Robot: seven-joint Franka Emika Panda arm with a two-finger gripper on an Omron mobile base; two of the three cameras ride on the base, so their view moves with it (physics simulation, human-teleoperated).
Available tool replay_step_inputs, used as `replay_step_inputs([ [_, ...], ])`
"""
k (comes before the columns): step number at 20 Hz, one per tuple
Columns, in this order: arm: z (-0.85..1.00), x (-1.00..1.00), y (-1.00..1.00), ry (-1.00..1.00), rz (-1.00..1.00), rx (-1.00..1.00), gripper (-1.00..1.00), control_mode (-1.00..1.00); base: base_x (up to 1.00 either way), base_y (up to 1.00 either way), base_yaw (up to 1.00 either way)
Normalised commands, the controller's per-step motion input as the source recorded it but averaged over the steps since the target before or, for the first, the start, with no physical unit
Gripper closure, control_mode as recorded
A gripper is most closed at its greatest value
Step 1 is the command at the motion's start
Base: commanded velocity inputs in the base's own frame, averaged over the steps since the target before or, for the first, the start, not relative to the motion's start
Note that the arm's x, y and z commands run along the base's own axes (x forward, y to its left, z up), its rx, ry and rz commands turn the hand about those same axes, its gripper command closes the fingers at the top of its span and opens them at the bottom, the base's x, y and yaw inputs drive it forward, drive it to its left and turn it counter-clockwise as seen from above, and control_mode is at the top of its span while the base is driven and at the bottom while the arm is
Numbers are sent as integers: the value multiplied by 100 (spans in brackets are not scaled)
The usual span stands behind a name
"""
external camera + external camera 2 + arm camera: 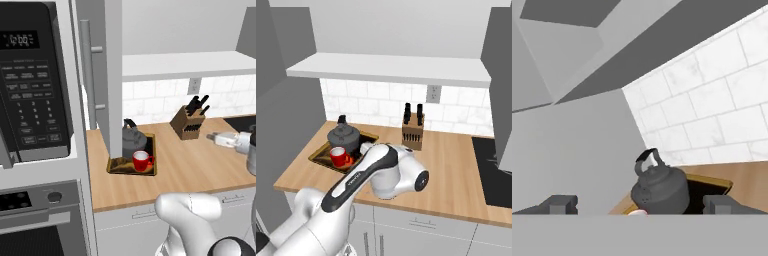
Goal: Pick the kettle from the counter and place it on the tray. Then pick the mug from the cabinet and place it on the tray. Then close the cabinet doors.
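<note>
Simulated kitchen, three views. The shallow rectangular tray with a dark brown-gold surface and thin wooden rim lies at the left end of the long light wooden butcher-block counter, near the back wall. On the tray stand the squat round dark grey metal kettle with a black arched handle, toward the wall, and the small bright red mug with a white inside, toward the counter edge, just in front of the kettle. A tall flat light grey cabinet door with a vertical silver bar handle stands open, its lower edge over the tray's left part. The pale white shelf of the cabinet is exposed. A wooden knife block with black handles stands well to the right of the tray, with bare counter between them. In the hand view the two-finger gripper has its dark tips spread wide apart, holding nothing, the kettle between them and farther off.
</note>
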Motion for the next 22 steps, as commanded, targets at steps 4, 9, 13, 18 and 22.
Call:
replay_step_inputs([
  [4, 4, -1, -44, 0, 0, 16, -100, -100, 0, 0, 0],
  [9, 2, -1, -26, 0, 0, 15, -100, -100, 0, 0, 0],
  [13, 10, 0, -25, 0, -1, 1, -100, -100, 0, 0, 0],
  [18, 21, -1, -42, 0, -5, 2, -100, -100, 0, 0, 0],
  [22, 3, 0, -44, 0, -2, 3, -100, -100, 0, 0, 0],
])
